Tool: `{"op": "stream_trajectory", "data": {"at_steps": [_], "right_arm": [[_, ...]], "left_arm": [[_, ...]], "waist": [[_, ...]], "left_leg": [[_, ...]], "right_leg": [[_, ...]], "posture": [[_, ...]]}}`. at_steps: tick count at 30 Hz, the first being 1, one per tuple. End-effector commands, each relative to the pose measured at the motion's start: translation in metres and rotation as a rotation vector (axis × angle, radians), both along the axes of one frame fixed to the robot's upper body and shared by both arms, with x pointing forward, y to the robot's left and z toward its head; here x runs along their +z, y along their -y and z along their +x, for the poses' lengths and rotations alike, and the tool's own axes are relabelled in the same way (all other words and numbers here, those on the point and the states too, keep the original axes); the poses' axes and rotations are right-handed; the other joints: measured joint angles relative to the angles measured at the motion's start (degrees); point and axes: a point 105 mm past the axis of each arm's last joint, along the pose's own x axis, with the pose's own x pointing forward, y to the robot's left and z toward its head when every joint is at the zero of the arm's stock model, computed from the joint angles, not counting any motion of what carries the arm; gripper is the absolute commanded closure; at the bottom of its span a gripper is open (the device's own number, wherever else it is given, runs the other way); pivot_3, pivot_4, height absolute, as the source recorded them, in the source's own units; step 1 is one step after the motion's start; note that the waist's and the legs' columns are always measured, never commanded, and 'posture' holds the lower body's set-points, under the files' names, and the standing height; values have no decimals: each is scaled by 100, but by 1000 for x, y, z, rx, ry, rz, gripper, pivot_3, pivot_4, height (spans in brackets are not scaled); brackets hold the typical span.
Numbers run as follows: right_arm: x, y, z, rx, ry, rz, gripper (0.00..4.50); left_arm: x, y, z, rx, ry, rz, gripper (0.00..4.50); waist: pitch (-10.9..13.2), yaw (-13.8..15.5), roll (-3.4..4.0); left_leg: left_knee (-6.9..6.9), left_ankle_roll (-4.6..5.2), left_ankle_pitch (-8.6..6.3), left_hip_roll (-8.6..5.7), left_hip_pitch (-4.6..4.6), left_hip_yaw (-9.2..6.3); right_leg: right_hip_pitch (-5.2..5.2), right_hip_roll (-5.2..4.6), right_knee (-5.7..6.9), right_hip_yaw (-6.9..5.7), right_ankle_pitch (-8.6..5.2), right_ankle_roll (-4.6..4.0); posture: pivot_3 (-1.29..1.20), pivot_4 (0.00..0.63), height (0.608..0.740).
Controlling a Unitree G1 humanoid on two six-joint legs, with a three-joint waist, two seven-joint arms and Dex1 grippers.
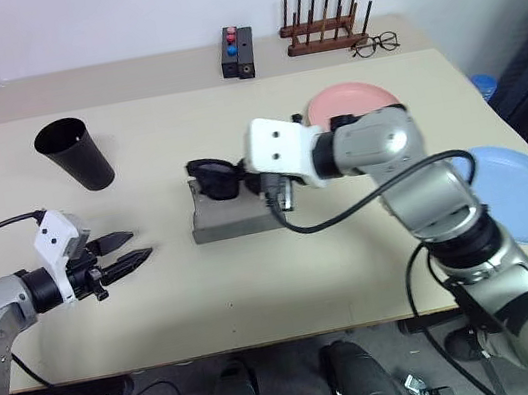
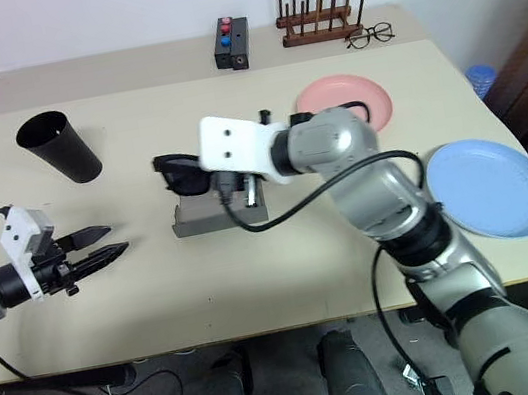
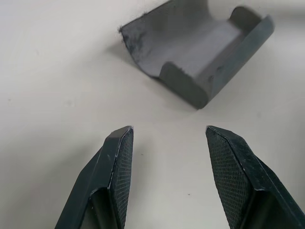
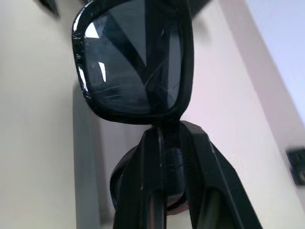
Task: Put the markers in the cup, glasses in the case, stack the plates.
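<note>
Round, shallow blue plate [image 1: 521, 190] at right edge, pink plate [image 1: 354, 99] above centre. Matte tapered cup [image 1: 74, 153] upper left. Grey open case [image 1: 231, 213] at centre. Glossy dark-lensed glasses [image 1: 215, 177] above it, pinched by right gripper [image 4: 164, 138]. Left gripper [image 1: 124, 254] lower left, textured fingers [image 3: 119, 164] apart, empty.

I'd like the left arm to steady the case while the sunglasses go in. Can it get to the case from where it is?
Probably yes. The left gripper is open, holding nothing, and only bare table lies between it and the open grey case.
</note>
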Motion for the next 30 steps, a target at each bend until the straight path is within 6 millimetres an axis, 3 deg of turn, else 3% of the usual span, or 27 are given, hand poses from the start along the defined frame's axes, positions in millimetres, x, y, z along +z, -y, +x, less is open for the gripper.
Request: {"op": "stream_trajectory", "data": {"at_steps": [1, 6, 16, 23, 24, 27, 30], "right_arm": [[-5, -17, 7, -20, 1, 22, 4217], [-29, -34, 19, -23, 15, -50, 4217], [-55, 3, 24, -92, 17, -165, 4217], [-54, 8, 21, -110, -9, -153, 4217], [-53, 7, 21, -111, -13, -148, 3514], [-47, 4, 22, -115, -2, -118, 2326], [-37, 1, 21, -104, 2, -71, 778]], "left_arm": [[10, 5, -8, -49, 34, -2, 2042], [11, 7, -9, -41, 31, -3, 2042], [10, 7, -15, -24, 16, -3, 2042], [10, 7, -13, -24, 11, -5, 2042], [10, 7, -13, -25, 10, -5, 2042], [10, 9, -12, -27, 9, -7, 2042], [10, 9, -12, -26, 8, -15, 2042]], "waist": [[0, 2, 0], [0, -13, 0], [0, -6, 1], [0, -6, 1], [0, -7, 1], [0, -6, 1], [1, -6, 1]], "left_leg": [[-1, 0, 0, 0, -1, 0], [-1, 0, 0, 0, -2, 1], [-10, 0, 0, 1, -6, 3], [-10, 0, 0, 2, -6, 3], [-10, 0, 0, 2, -6, 3], [-10, 0, 0, 2, -6, 3], [-10, 0, 0, 1, -6, 3]], "right_leg": [[0, 0, 0, 0, 0, 0], [-5, 1, 1, 0, 1, -2], [-15, 2, 2, 0, 2, -3], [-17, 2, 2, 1, 2, -3], [-17, 2, 2, 1, 2, -3], [-17, 2, 1, 1, 2, -3], [-17, 2, 1, 1, 2, -4]], "posture": [[0, 150, 738], [0, 150, 738], [0, 150, 738], [0, 150, 738], [0, 150, 738], [0, 150, 738], [0, 150, 738]]}}
